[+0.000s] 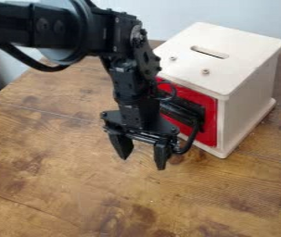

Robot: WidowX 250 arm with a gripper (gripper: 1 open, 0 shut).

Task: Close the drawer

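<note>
The brown wooden table [56, 185] is seen as the broadest surface, its grain and dark patches exposed along the near edge. Above its far left corner, the black robot arm [87, 32] is extended in from the left. Toward the table's far right corner, the pale wooden box [242, 83] is placed, a slot and two small screws [206, 71] visible on its top. In the box's front, the red drawer [206, 137] is partly hidden behind the arm and its cables. The black gripper [143, 155] is pointed downward over the table, just left of the drawer; its jaws are parted, with nothing held between the tips.
</note>
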